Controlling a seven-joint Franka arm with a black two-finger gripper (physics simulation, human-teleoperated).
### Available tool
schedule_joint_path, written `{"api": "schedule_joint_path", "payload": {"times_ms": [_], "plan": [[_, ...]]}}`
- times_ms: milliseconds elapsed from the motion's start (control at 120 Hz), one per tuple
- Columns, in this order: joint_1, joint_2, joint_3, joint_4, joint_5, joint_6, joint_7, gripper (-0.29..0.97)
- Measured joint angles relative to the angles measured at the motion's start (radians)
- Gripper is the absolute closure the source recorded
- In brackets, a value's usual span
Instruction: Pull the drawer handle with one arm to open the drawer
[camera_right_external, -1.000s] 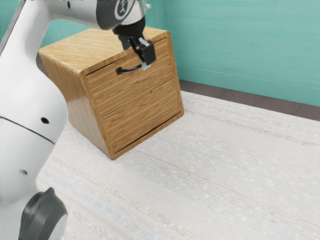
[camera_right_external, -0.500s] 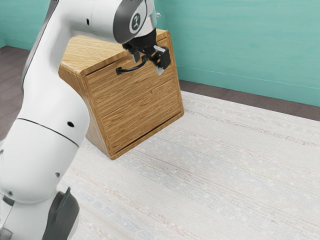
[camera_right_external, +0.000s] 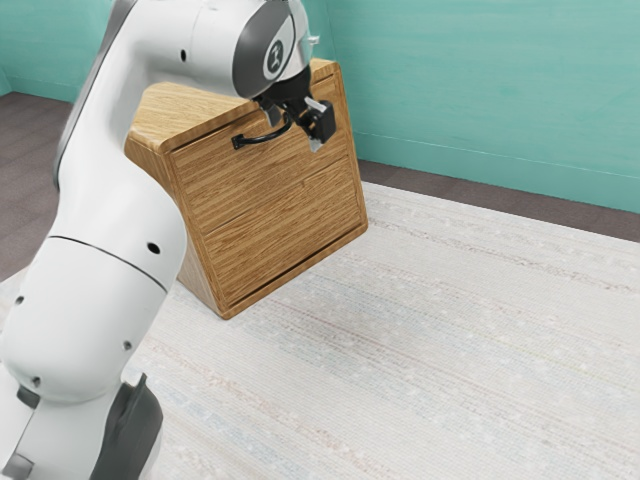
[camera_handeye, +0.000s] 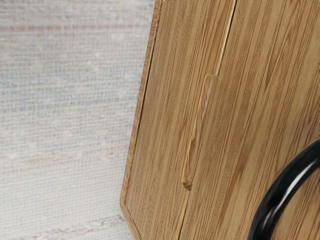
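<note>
fingers (camera_right_external: 319, 126) parked at the right end of the drawer handle (camera_right_external: 262, 135), upper middle of frame, can't tell if open or closed

Teal wall (camera_right_external: 480, 70), pale rug (camera_right_external: 420, 350).
The wall spans the far side, with a lighter teal skirting (camera_right_external: 500, 168) at its foot. A dark floor strip (camera_right_external: 500, 193) runs between skirting and rug. The rug shows faint stripes.

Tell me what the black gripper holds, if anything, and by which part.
Cannot tell: the gripper sits at the exterior view's right end of the curved black drawer handle; contact is hidden.
</note>
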Motion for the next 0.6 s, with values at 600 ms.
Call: {"api": "schedule_joint_path", "payload": {"times_ms": [600], "plan": [[0.001,-0.007,0.011,-0.048,0.021,0.048,0.308,0.19]]}}
